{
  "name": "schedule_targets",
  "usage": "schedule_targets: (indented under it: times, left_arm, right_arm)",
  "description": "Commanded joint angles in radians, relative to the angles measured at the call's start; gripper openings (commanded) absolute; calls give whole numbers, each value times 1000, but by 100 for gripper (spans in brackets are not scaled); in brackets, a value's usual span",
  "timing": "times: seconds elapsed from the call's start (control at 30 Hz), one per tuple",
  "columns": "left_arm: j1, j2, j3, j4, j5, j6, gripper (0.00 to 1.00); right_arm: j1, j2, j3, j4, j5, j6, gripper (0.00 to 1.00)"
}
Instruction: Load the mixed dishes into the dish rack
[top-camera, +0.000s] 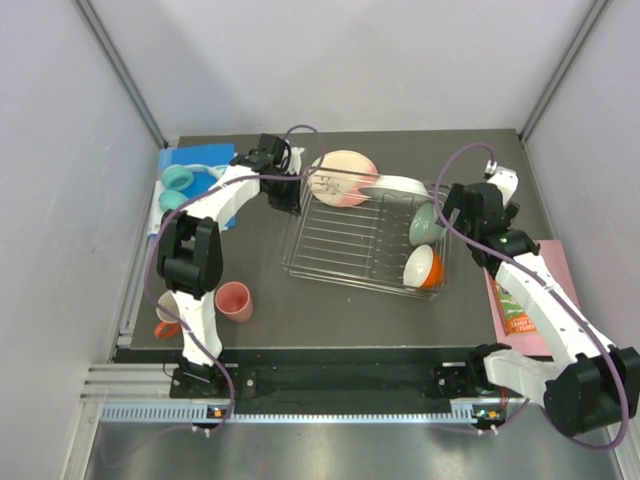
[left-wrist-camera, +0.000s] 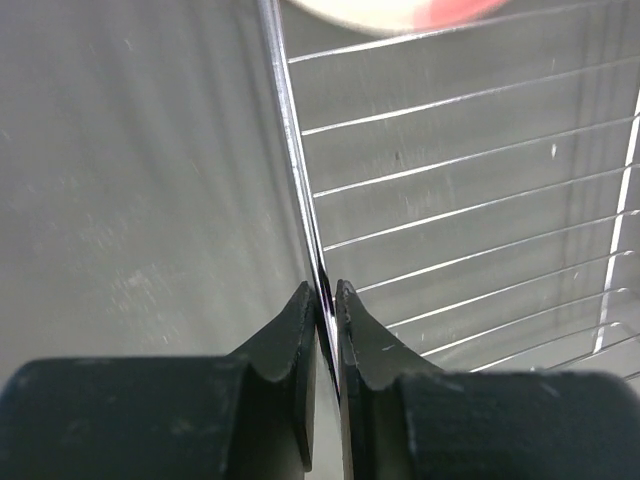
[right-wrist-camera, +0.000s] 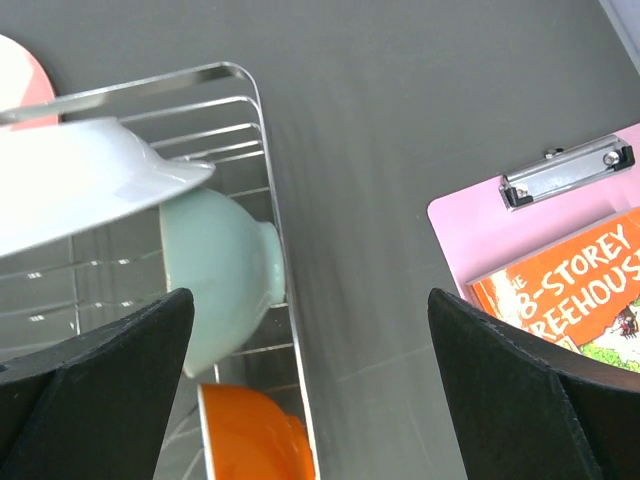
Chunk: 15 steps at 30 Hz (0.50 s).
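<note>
Silver wire is all your left gripper (left-wrist-camera: 325, 290) has: its jaws are pinched almost together on the left rim of the dish rack (left-wrist-camera: 295, 170), holding no dish. Your right gripper (right-wrist-camera: 310, 297) hangs with its jaws spread wide and empty over the rack's right end, just beside the mint-green bowl (right-wrist-camera: 225, 280).

The rack sits mid-table. The pink-and-cream plate (top-camera: 343, 172) lies on the table behind it. It carries the white plate (top-camera: 395, 185) leaning at its far side. The mint-green bowl and the orange bowl (top-camera: 424, 267) are at its right end. The pink cup (top-camera: 234, 300) and orange mug (top-camera: 168, 325) stand on the table near the left arm's base, not yet loaded.

If you pull or lift on that rim, the rack will likely slide or tilt. The leaning plate could then topple, or the bowls roll against the right fingers. The thin wire could also slip from the pads. Lowering the right arm as it stands risks striking the white plate's edge.

Only the orange book (right-wrist-camera: 560, 280) on the pink clipboard (right-wrist-camera: 470, 230) at right bears legible text: "8-STOREY" above "REEHOUSE", with the first letters cut off.
</note>
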Motion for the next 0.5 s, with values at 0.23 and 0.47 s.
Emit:
schedule_targets:
  times: [0.23, 0.47]
  left_arm:
    - [-90, -162, -236, -123, 77, 124, 0]
    - [-94, -222, -339, -152, 69, 158, 0]
  right_arm:
    - [-25, -65, -7, -4, 4, 9, 100]
    - [-34, -88, -13, -14, 7, 5, 100]
